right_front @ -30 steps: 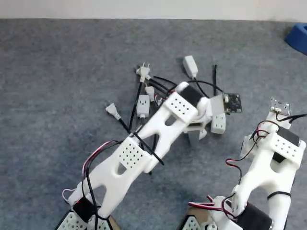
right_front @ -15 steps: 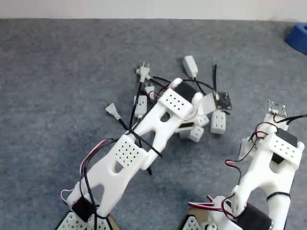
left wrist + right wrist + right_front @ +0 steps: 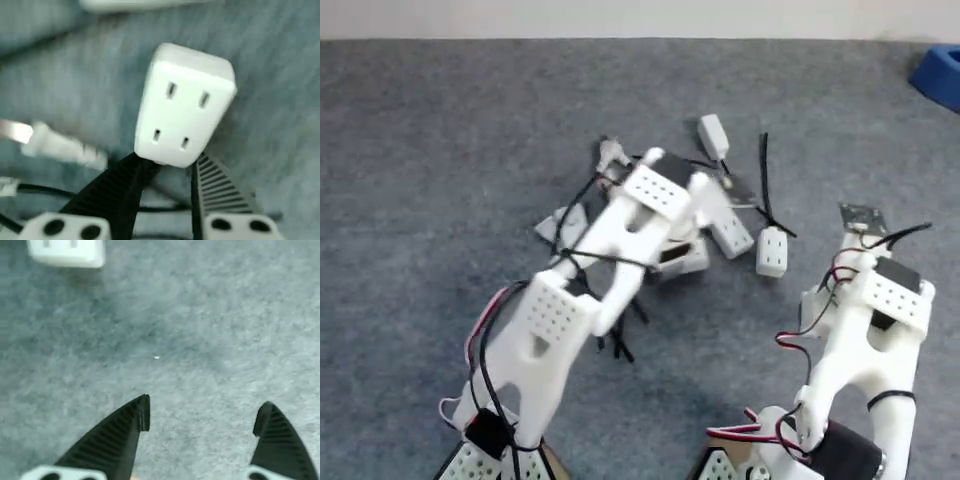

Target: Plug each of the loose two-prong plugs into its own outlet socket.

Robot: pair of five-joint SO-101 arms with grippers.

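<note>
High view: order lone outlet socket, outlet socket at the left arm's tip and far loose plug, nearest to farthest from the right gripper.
1. Lone outlet socket, ahead of the right gripper.
2. Second outlet socket, at left arm's tip.
3. Loose plug, beyond that arm.

white outlet socket (image 3: 185, 107) faces up, slots empty; loose plug (image 3: 60, 145) beside.

In the high view the left arm (image 3: 620, 235) covers much of the cords (image 3: 765, 175). A blue thing (image 3: 940, 75) is cut by the edge. The right wrist view's edge cuts a socket (image 3: 65, 252). In the left wrist view a plug (image 3: 55, 145) is blurred.
</note>
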